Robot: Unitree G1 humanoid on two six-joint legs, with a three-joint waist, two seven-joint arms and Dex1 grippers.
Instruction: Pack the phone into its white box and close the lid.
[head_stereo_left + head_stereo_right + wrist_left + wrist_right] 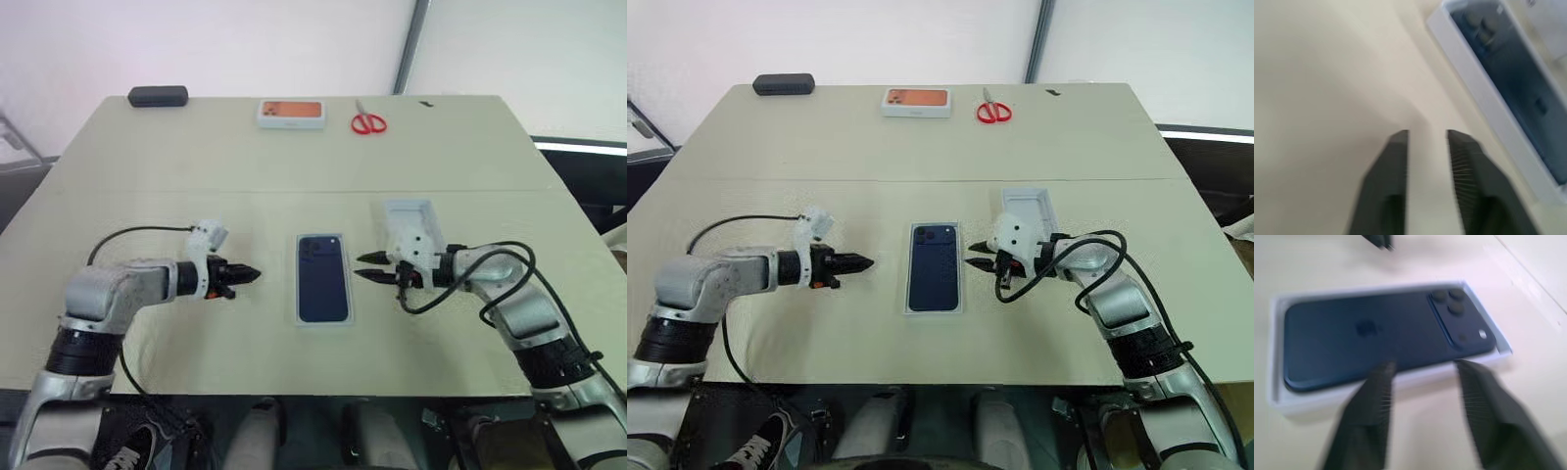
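**Phone boxed, lid waiting**

Although the phone (323,277) already lies camera-up in the white box (298,294) at the centre of the left eye view, the lid (409,219) sits open-side up just right of it, part hidden by the right pincer (369,266). That pincer looks partly parted, empty, pointing at the box. At centre left, the left pincer (251,275) is pinched narrow, holding nothing, apart from the box.

From the left wrist, the box runs down the right side beyond the tips.

From the right wrist, the phone fills the box just past the parted fingers (1374,396).

Packing looks done; still to come are gripping the lid, flipping it and seating it squarely.
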